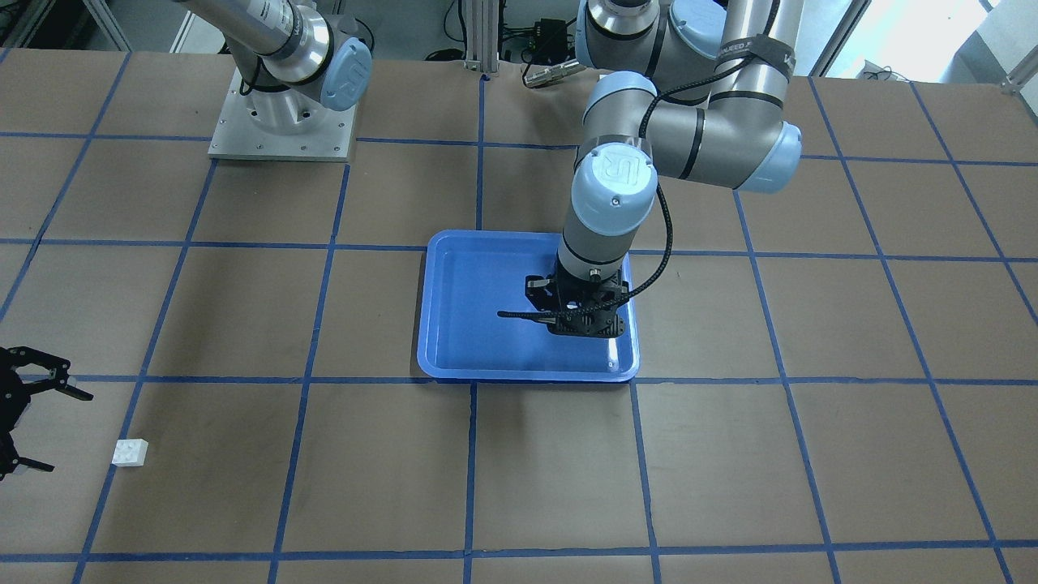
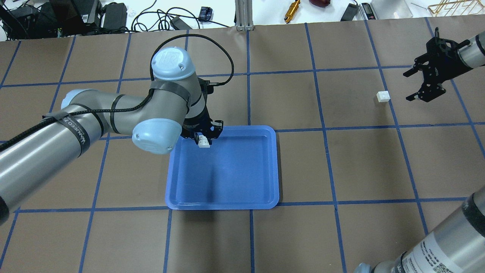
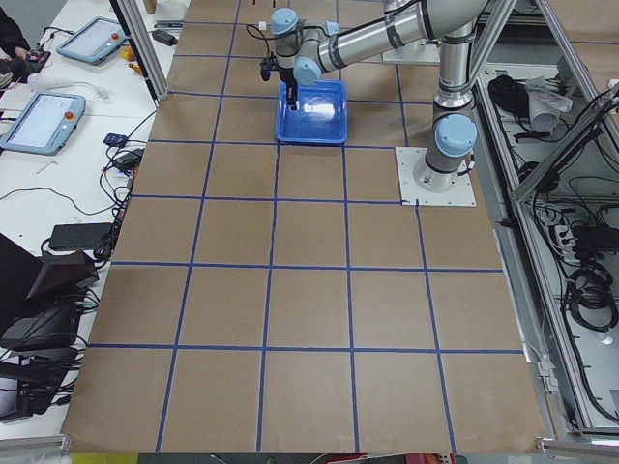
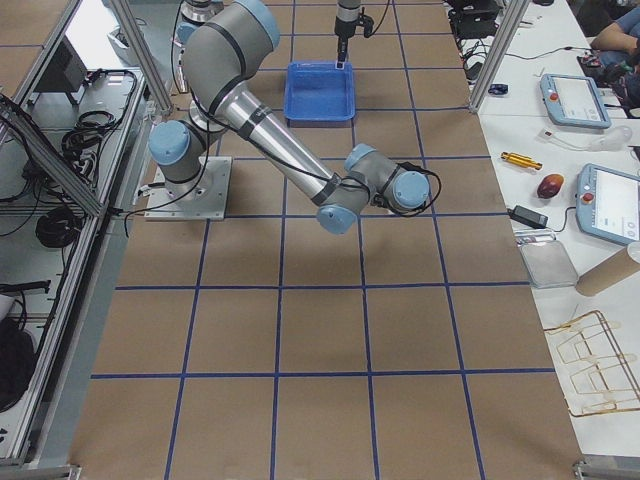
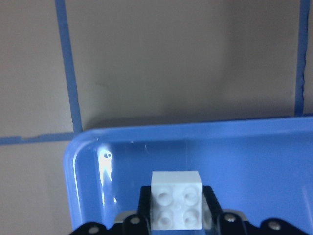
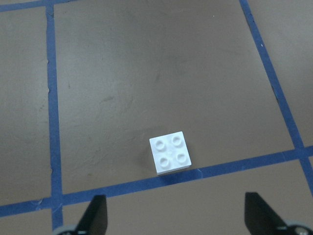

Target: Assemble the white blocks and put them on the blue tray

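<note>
My left gripper (image 2: 205, 138) is shut on one white block (image 2: 204, 141) over the far left corner of the blue tray (image 2: 227, 178). The left wrist view shows this block (image 5: 177, 199) studs up between the fingers, with the tray's (image 5: 254, 156) rim just beyond it. The front view shows the left gripper (image 1: 586, 326) pointing down above the tray (image 1: 486, 308). A second white block (image 2: 383, 96) lies on the table far to the right. My right gripper (image 2: 418, 83) hangs open beside it. In the right wrist view that block (image 6: 170, 152) sits just ahead of the open gripper (image 6: 176, 215).
Brown table paper with a blue tape grid (image 2: 326, 129) surrounds the tray. The right arm's base plate (image 1: 280, 122) stands at the robot side. Cables and tools (image 2: 291, 7) lie along the far edge. Tablets (image 4: 575, 100) rest on a side table.
</note>
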`<state>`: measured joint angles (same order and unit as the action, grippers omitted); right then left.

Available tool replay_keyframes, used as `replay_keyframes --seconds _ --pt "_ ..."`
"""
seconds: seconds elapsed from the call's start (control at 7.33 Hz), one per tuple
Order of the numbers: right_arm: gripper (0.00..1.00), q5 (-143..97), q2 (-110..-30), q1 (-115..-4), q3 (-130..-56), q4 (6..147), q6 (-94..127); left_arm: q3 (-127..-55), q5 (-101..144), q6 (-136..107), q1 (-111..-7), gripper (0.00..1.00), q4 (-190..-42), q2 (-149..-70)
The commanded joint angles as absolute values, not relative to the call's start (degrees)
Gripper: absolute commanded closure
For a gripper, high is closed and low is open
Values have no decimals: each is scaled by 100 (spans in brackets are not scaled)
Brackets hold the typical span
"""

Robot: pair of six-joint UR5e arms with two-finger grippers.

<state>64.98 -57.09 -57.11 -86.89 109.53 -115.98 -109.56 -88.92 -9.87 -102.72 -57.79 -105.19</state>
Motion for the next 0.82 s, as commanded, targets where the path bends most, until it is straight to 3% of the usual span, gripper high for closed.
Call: replay_keyframes --seconds 0.0,0.68 --pt "1 6678 -5573 -5896 -8596 10916 -11819 -11469 -8886 -1448 -10572 100 -5020 -10485" --pt "1 7365 -5310 -6258 -8350 10863 -11918 -11680 -8903 -1811 -10837 100 -4949 -10617"
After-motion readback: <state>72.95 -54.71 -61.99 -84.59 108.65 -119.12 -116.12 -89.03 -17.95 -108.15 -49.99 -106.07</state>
